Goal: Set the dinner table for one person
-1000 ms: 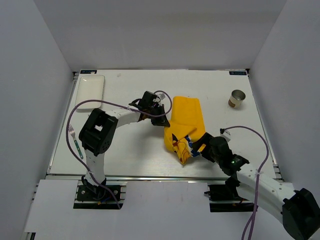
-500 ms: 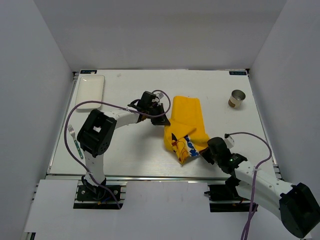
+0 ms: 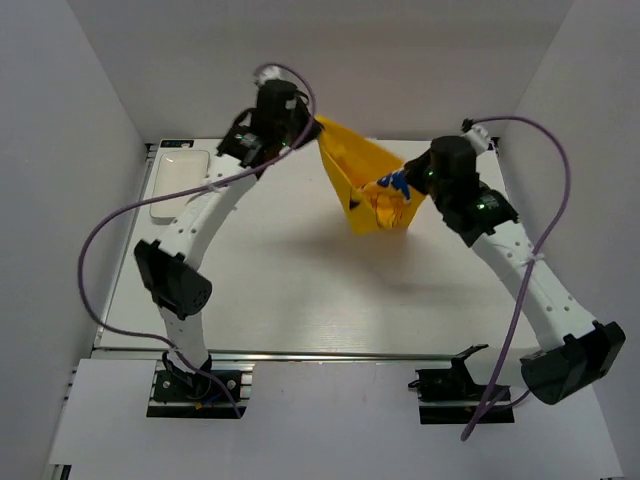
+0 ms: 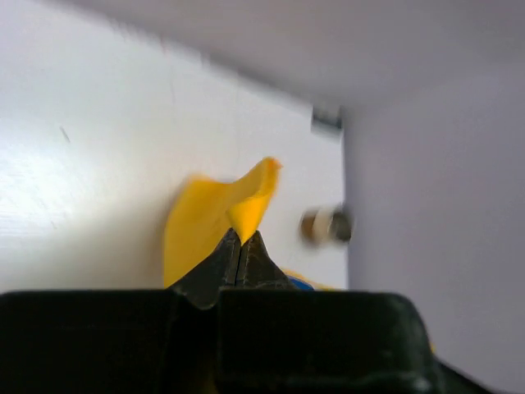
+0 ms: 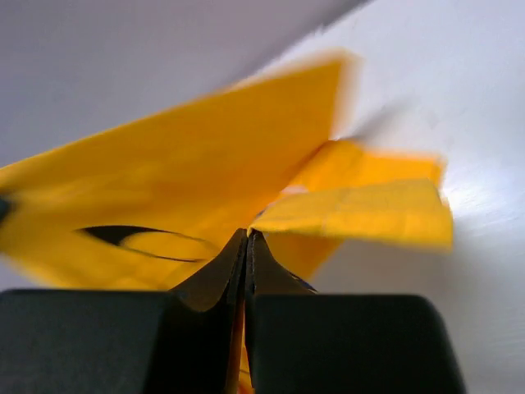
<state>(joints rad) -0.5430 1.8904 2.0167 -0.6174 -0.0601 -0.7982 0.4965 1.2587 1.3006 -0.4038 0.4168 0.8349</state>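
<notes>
The large white rectangular worktop (image 3: 300, 290) is spanning the floor of the grey-walled enclosure, under both arms. The left gripper (image 3: 313, 127) is clamping one corner of the yellow cartoon-printed cloth placemat (image 3: 362, 180), jaws closed on the fabric. The right gripper (image 3: 413, 187) is pinching the opposite end, jaws likewise closed. The placemat is hanging slack between them, above the far half of the worktop. The small white rectangular plate (image 3: 172, 190) is lying at the far left corner. A small round cup (image 4: 326, 226) is standing near the far right corner, too blurred to show any contents.
</notes>
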